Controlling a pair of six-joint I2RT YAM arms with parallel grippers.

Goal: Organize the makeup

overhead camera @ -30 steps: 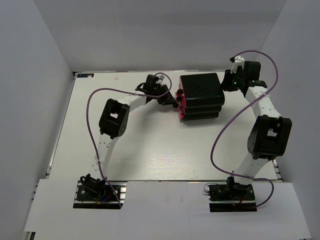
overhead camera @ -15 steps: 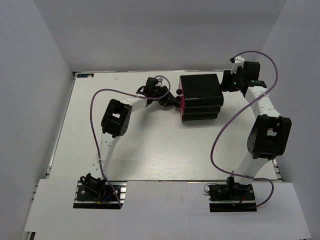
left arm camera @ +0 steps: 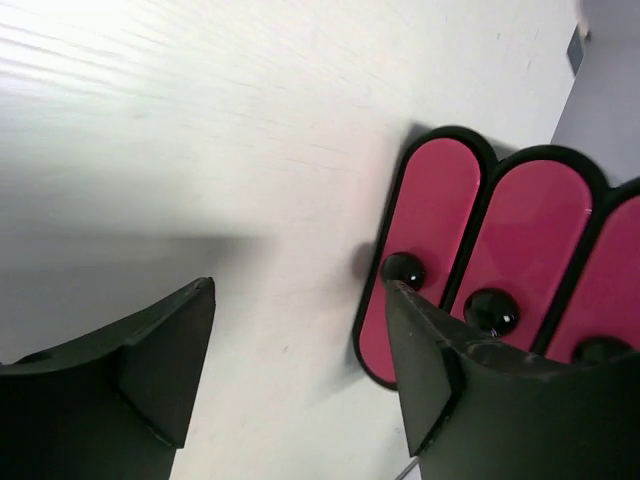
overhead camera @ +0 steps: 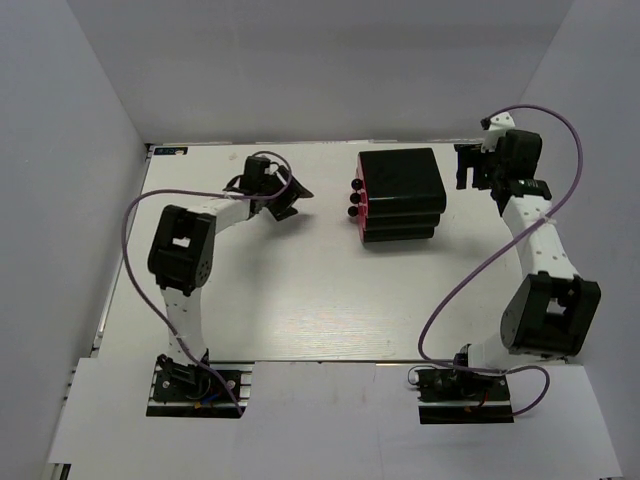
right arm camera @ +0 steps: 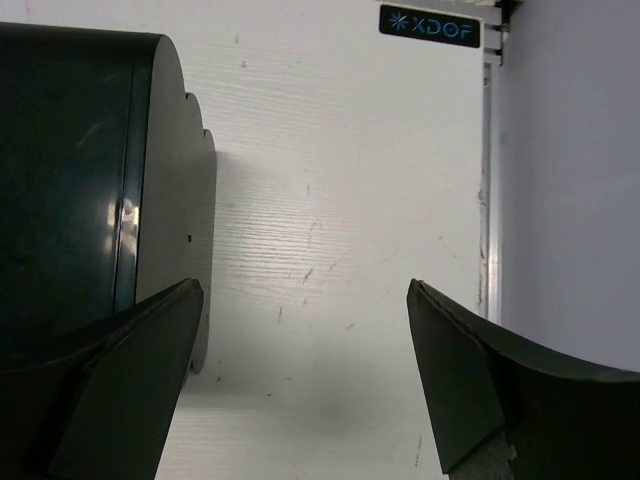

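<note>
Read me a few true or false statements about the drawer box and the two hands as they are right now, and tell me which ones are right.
1. The three pink drawers of the drawer box look shut. True.
2. The left hand grips a drawer knob. False: it is open and empty, apart from the box.
3. The right hand is open and empty, on the side of the box opposite the drawers. True.
4. Lipstick tubes lie loose on the table. False: none shows in any view.
</note>
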